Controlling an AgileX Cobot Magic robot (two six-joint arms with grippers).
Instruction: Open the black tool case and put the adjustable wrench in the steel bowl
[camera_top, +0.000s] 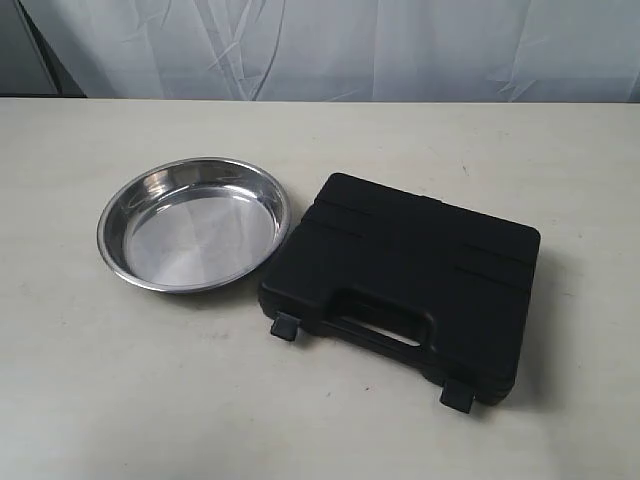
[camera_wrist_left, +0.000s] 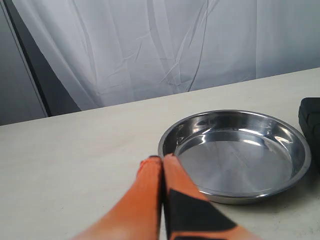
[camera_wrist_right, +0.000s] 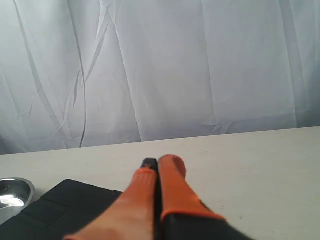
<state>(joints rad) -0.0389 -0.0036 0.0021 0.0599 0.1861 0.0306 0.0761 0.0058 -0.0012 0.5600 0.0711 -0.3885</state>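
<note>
The black tool case (camera_top: 400, 285) lies closed on the table right of centre, handle and both clip latches (camera_top: 284, 326) toward the near edge. To its left rests the empty steel bowl (camera_top: 194, 224). The adjustable wrench is hidden. Neither arm shows in the exterior view. In the left wrist view my left gripper (camera_wrist_left: 162, 158) is shut with nothing in it, its orange tips just short of the bowl's rim (camera_wrist_left: 235, 152); a corner of the case (camera_wrist_left: 311, 117) shows beyond. My right gripper (camera_wrist_right: 157, 162) is shut and empty, beside the case's lid (camera_wrist_right: 65, 207).
A white curtain (camera_top: 320, 45) hangs behind the table's far edge. A dark vertical panel (camera_wrist_left: 30, 75) stands at the curtain's left end. Bare beige tabletop (camera_top: 120, 400) surrounds the bowl and case.
</note>
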